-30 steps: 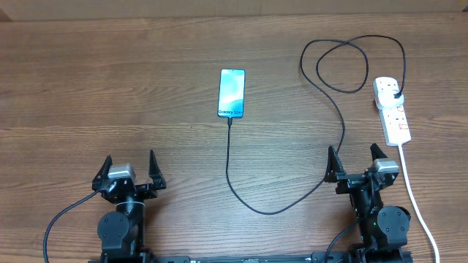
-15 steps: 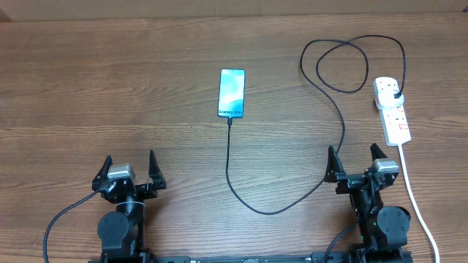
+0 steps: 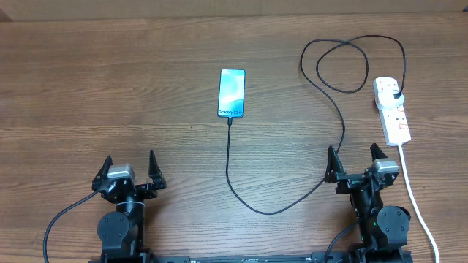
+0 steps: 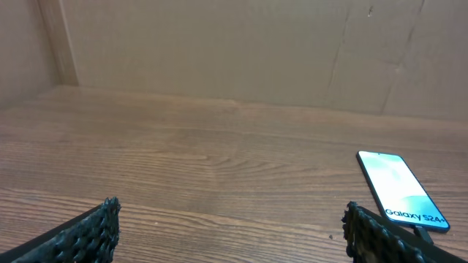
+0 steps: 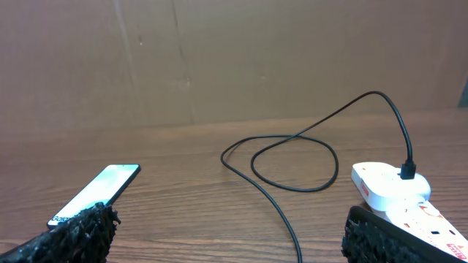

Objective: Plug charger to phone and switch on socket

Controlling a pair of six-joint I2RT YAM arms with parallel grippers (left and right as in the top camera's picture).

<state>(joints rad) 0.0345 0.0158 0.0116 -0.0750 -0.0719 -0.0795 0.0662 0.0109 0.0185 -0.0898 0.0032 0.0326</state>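
The phone (image 3: 231, 93) lies flat mid-table with its light blue screen lit; it also shows in the left wrist view (image 4: 401, 191) and the right wrist view (image 5: 96, 191). The black charger cable (image 3: 228, 168) has its tip at the phone's near end, runs down, curves right, loops at the back (image 5: 292, 153), and ends in a black plug (image 3: 395, 94) in the white socket strip (image 3: 393, 111), which has red switches. My left gripper (image 3: 130, 170) is open and empty at the front left. My right gripper (image 3: 355, 162) is open and empty at the front right, near the cable.
The strip's thick white lead (image 3: 415, 197) runs down the right side past my right arm to the front edge. A brown cardboard wall (image 4: 234, 51) stands behind the wooden table.
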